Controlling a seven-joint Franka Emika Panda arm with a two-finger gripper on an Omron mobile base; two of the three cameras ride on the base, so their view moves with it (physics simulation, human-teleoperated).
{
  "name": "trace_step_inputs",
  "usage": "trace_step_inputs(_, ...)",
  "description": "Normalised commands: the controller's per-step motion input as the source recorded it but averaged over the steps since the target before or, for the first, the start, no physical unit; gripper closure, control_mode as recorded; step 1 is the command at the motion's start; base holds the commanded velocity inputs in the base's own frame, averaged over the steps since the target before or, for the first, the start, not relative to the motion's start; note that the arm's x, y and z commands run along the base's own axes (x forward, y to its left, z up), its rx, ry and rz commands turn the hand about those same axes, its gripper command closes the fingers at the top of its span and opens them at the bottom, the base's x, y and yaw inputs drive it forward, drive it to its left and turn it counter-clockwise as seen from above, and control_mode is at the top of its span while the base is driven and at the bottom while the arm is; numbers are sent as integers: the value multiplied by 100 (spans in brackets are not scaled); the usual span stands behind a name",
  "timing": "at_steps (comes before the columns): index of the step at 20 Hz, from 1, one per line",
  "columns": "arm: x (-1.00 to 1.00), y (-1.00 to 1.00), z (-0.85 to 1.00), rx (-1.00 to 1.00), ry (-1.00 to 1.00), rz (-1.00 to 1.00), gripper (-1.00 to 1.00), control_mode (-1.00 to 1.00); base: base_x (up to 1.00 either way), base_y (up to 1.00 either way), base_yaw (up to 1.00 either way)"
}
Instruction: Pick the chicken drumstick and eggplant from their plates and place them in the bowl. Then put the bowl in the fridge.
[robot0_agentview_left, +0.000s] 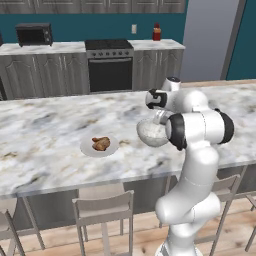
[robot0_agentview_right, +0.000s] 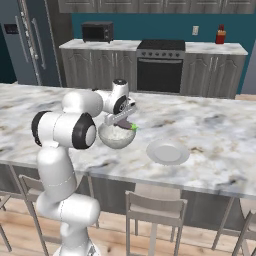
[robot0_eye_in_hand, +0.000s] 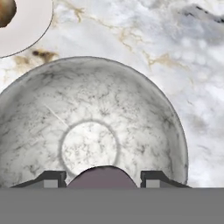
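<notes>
Eggplant over the bowl

The jaws grip the eggplant (robot0_eye_in_hand: 102, 177) above the empty bowl (robot0_eye_in_hand: 144, 109); the chicken drumstick (robot0_agentview_left: 101, 143) waits on its plate (robot0_agentview_left: 88, 148); fridge step remains.

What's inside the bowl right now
Nothing yet: the bowl looks empty. The claw holds the eggplant above it, covering a bit of the far rim. The drumstick remains on its plate.

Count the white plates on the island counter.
2. One plate holds the chicken drumstick, to the left of the bowl. The other plate sits bare, to the bowl's right.
</notes>
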Motion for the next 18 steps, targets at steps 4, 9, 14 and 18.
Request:
trace_step_inputs(4, -3, 27, -16, 0, 0, 12, 100, -100, 0, 0, 0)
trace_step_inputs(9, 1, 12, -31, 0, 0, 5, 100, -100, 0, 0, 0)
trace_step_inputs(14, 19, 15, -18, 0, -1, 3, 100, -100, 0, 0, 0)
trace_step_inputs(18, 16, 15, -14, 0, 0, 4, 100, -100, 0, 0, 0)
